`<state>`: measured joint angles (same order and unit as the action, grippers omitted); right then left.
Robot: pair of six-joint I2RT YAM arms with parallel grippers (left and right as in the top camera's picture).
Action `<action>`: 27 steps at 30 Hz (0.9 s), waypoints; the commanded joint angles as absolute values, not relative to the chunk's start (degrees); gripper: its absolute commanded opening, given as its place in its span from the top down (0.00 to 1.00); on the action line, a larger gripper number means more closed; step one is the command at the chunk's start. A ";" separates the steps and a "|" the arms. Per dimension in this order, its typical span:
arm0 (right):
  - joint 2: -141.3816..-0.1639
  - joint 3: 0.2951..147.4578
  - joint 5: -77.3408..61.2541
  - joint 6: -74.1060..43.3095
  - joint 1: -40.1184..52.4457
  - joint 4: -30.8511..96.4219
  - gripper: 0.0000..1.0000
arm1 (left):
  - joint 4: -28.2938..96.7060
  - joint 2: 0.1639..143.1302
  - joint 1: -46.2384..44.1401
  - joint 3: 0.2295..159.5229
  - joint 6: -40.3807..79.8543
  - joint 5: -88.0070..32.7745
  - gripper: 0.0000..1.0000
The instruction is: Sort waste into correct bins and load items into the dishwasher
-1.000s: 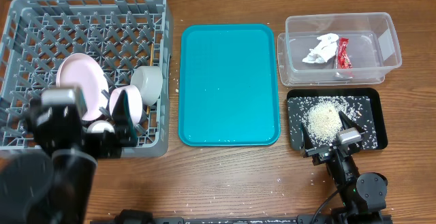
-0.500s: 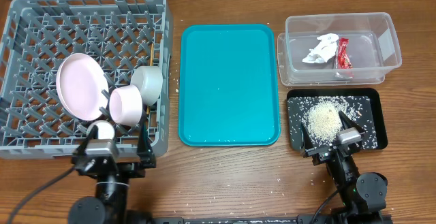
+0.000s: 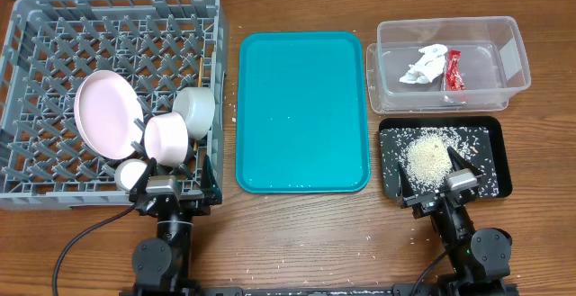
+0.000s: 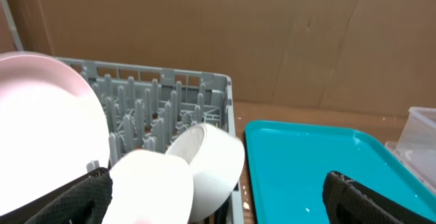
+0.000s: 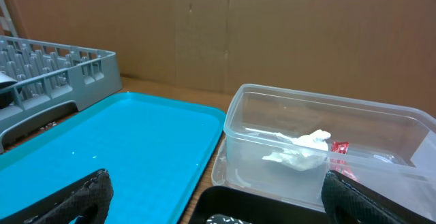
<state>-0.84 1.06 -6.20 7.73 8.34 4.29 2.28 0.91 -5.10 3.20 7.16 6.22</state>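
The grey dish rack (image 3: 117, 26) holds the pale-pink plate (image 3: 108, 114), pink bowl (image 3: 166, 139), grey-green bowl (image 3: 194, 110), white cup (image 3: 132, 174) and a chopstick (image 3: 197, 69). The clear tub (image 3: 508, 58) holds the white napkin (image 3: 425, 65) and red wrapper (image 3: 452, 69). The black tray (image 3: 441, 121) holds a rice pile (image 3: 427, 158). My left gripper (image 3: 175, 191) is open and empty at the rack's front edge, facing the bowls (image 4: 153, 186). My right gripper (image 3: 438, 181) is open and empty at the black tray's front edge, facing the tub (image 5: 327, 142).
The teal tray (image 3: 302, 112) lies between the rack and the bins, with a few crumbs on it. Rice grains are scattered on the wooden table near the front. A cardboard wall stands behind the table.
My left arm has drawn back from the rack's front left and come down at the front edge, then shifted a little right. The right arm has not moved.
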 commanded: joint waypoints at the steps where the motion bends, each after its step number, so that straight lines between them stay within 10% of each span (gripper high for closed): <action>1: -0.16 0.45 -6.48 7.94 8.29 3.95 0.00 | 1.89 0.19 -4.45 0.23 8.38 6.02 0.00; 27: -0.16 0.45 -6.48 7.94 8.29 3.95 0.00 | 3.84 0.25 -4.43 0.27 8.36 5.96 0.00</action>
<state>-0.84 1.06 -6.20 7.75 8.34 4.25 3.88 0.86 -4.75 0.49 7.55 6.22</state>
